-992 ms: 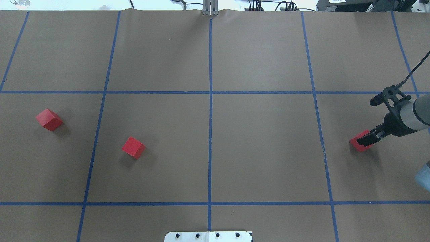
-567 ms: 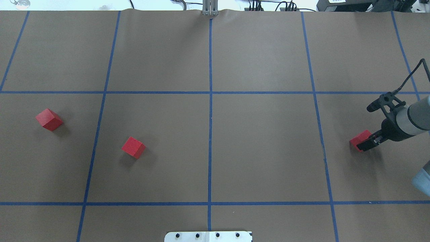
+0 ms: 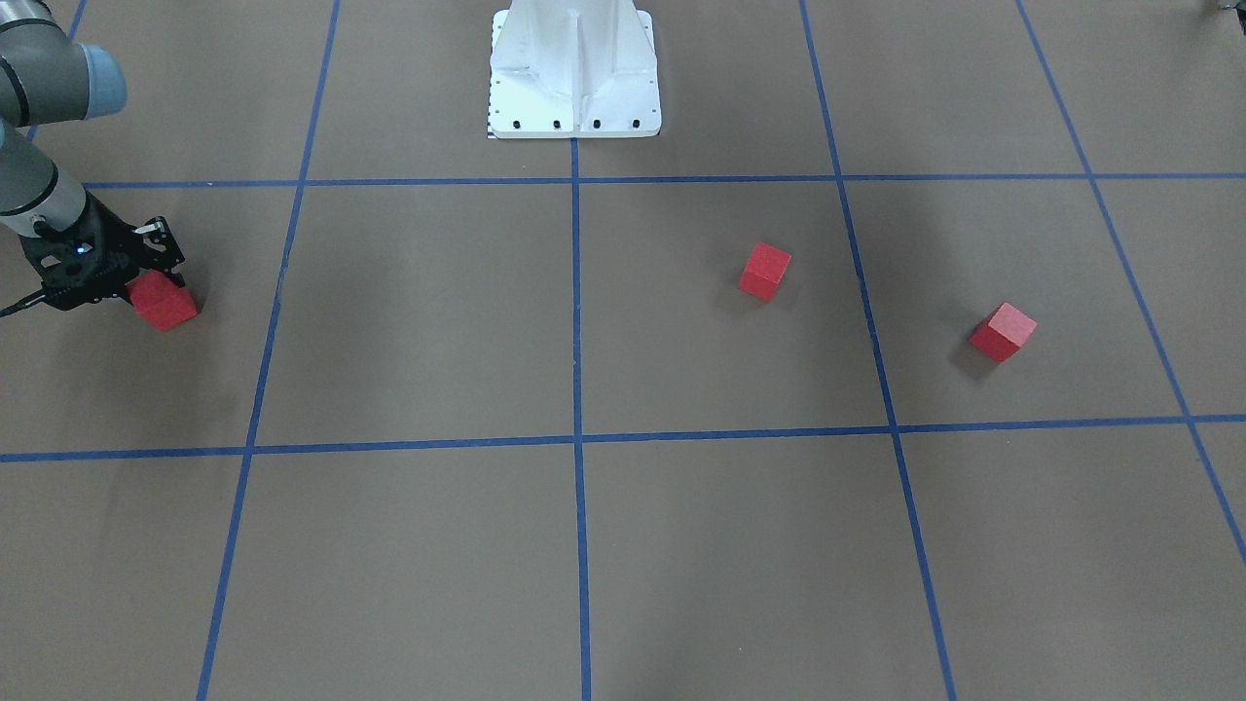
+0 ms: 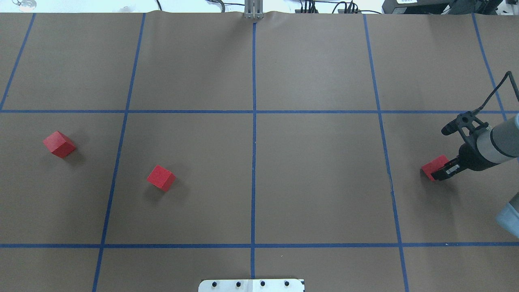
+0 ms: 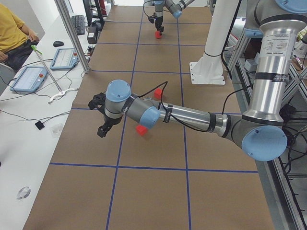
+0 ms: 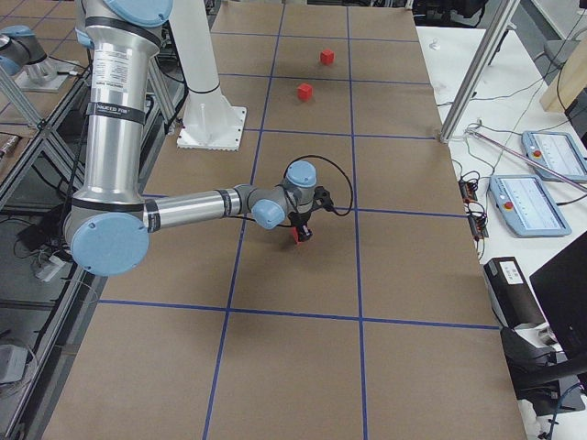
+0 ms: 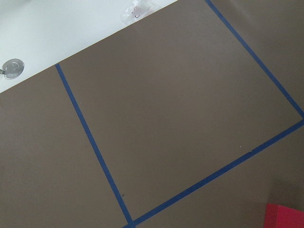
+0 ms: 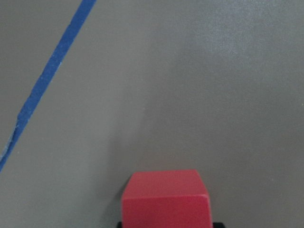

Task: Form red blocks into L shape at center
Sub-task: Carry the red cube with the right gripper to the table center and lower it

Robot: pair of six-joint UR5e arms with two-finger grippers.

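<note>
The right gripper (image 4: 438, 169) is reaching in low from the table's right edge and is clasping a small matte red cube (image 4: 433, 164) between its black fingers (image 8: 217, 225). The wrist view is showing a pad against each side of the cube, which is sitting on the brown paper table cover (image 4: 316, 182) marked with a blue tape grid (image 4: 254, 162). This cube is lying in the far-right square of the middle row, well apart from the centre line. A second red cube (image 4: 161, 177) is resting, turned at an angle to the grid, in the square just left of the centre line, and a third red cube (image 4: 59, 144) is sitting beyond the next blue line, farther left — none of the three are touching. The left gripper (image 5: 102, 129) is hovering over the table's left end near the third red cube. It is showing only in the side view, so whether its fingers are parted or closed cannot be told.
</note>
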